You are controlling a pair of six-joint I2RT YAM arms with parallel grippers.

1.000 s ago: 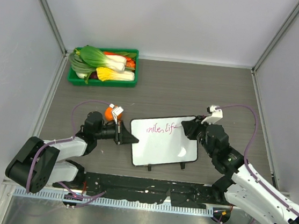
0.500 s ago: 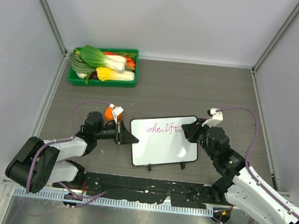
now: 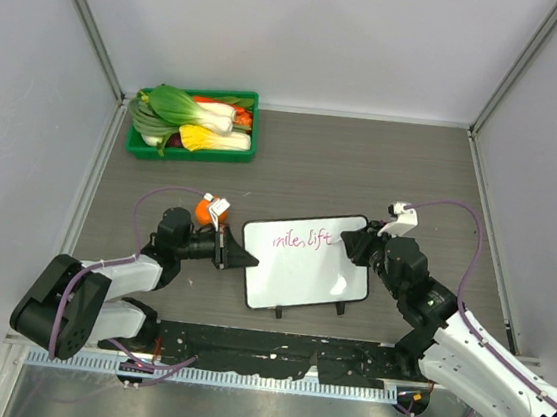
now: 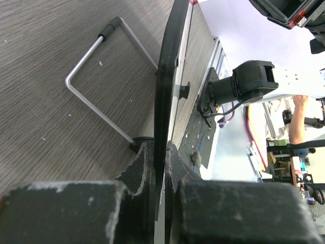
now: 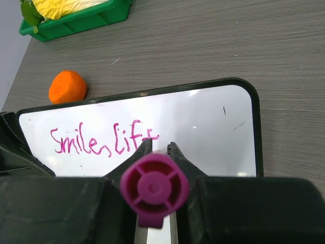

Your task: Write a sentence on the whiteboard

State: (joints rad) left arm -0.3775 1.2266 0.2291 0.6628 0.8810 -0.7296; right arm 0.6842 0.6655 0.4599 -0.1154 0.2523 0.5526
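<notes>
The whiteboard [image 3: 305, 262] stands tilted on the table, black-framed, with magenta script "Smile, lift" [image 5: 104, 140] on one line near its top; it also shows in the right wrist view [image 5: 203, 127]. My left gripper [image 3: 243, 258] is shut on the board's left edge [image 4: 165, 101], seen edge-on in the left wrist view. My right gripper [image 3: 347, 243] is shut on a magenta marker [image 5: 154, 189], whose end cap faces the camera; its tip is hidden, close to the board just right of the "t".
An orange ball [image 3: 202, 210] lies behind the left gripper, also in the right wrist view [image 5: 67, 86]. A green tray [image 3: 194, 123] of vegetables sits at the back left. The board's wire stand [image 4: 104, 76] rests on the wood table.
My right gripper with the marker has shifted slightly right and nearer along the board's top line. The script gained the "t" of "lift". The left arm has not moved.
</notes>
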